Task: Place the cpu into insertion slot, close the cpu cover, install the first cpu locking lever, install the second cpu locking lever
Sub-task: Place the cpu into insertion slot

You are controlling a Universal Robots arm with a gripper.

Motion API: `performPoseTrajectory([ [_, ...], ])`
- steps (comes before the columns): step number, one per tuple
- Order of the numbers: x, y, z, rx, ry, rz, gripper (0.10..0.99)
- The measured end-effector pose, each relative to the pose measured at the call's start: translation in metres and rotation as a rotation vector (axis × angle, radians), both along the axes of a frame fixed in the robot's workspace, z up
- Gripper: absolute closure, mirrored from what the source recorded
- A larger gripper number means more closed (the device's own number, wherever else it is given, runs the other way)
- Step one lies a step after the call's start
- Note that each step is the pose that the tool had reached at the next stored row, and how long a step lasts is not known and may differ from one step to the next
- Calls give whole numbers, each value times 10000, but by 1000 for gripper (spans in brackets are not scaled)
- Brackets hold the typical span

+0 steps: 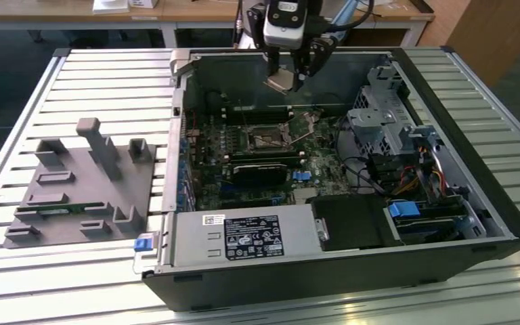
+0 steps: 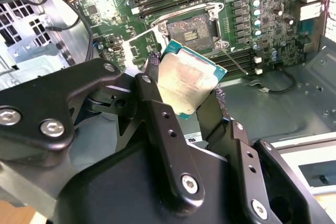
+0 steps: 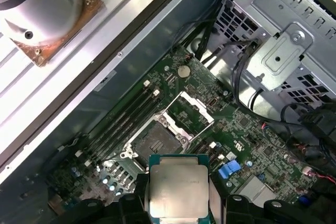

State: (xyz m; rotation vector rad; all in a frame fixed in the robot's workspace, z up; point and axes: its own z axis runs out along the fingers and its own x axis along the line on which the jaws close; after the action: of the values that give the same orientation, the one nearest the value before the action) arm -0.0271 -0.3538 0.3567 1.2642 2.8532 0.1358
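Gripper (image 1: 289,76) is clamped on the cpu (image 1: 280,82), with a finger (image 2: 151,74) on each of two opposite edges. The pale metal top faces the camera in both wrist views. In the exterior view it hangs inside the far end of the open case (image 1: 332,271), up above the board (image 1: 242,196) and not touching anything. The slot (image 1: 267,141) is bare and the cpu is well apart from it, nearer the case's far wall. In the first wrist view the cover (image 3: 190,109) is flipped up and open right beside the slot (image 3: 155,141), so nothing is closed over it. In the second wrist view a thin lever (image 2: 236,60) sticks out next to the slot. It looks unlatched to me, but it's hard to be sure from that angle. The case sits on a slatted table (image 1: 106,81), and there's a grey fixture (image 1: 79,183) on the slats off to the exterior view's left.
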Motion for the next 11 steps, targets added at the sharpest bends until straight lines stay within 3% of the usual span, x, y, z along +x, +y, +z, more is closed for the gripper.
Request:
performPoseTrajectory([
  [11,-9,0,-7,0,0,-562,549],
])
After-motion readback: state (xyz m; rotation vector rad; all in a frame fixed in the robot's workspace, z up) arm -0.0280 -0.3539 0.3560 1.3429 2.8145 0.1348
